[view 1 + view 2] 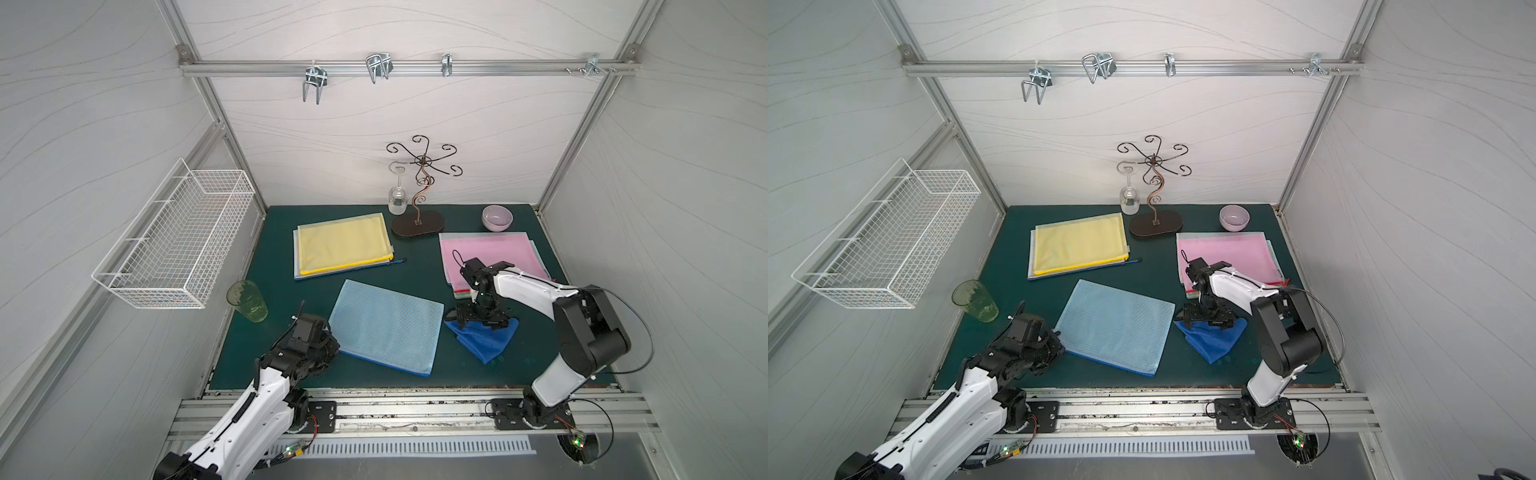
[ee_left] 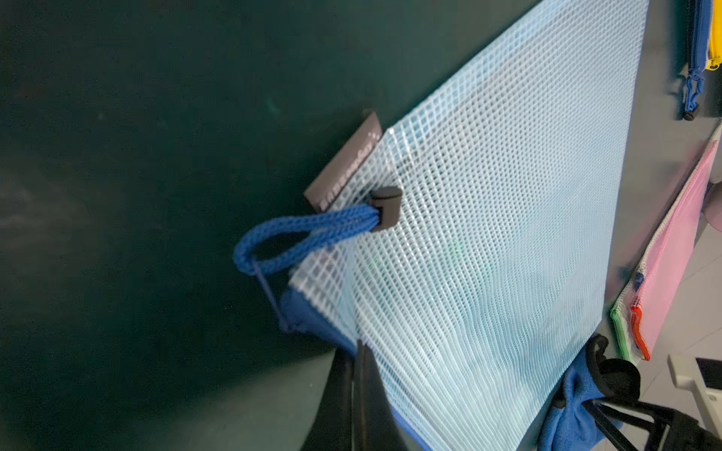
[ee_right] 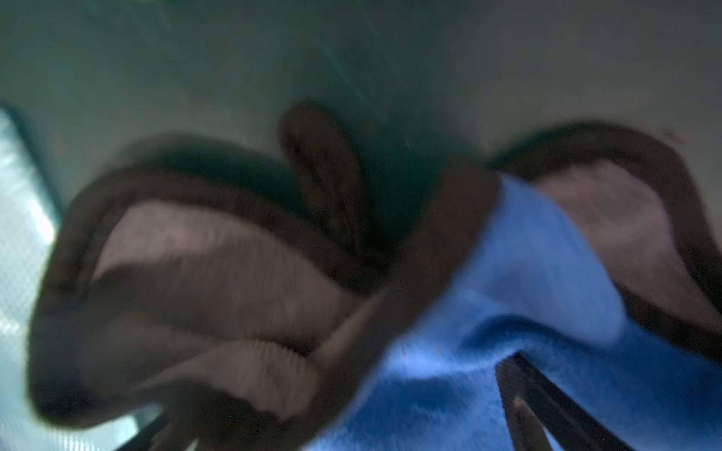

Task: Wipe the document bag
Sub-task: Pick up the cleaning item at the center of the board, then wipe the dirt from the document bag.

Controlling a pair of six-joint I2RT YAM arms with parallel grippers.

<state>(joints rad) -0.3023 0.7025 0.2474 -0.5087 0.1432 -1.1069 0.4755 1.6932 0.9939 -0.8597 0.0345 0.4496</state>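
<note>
Right gripper (image 1: 478,323), jaws spread wide and empty, straddles the crumpled dark-blue fabric cloth (image 1: 487,343) at lower right in a top view (its wrist view is blurred, so contact is unclear). Left gripper (image 2: 354,367), closed, seems to pin a corner of the light-blue mesh zip document bag (image 1: 388,326), lying flat at lower centre. The step in hand looks like fetching the cloth. Next, the 2 jaws need to close on it.

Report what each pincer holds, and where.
Left pincer: shut on the blue bag, at its zipper edge near the cord. Right pincer: open over the cloth, holding nothing.
</note>
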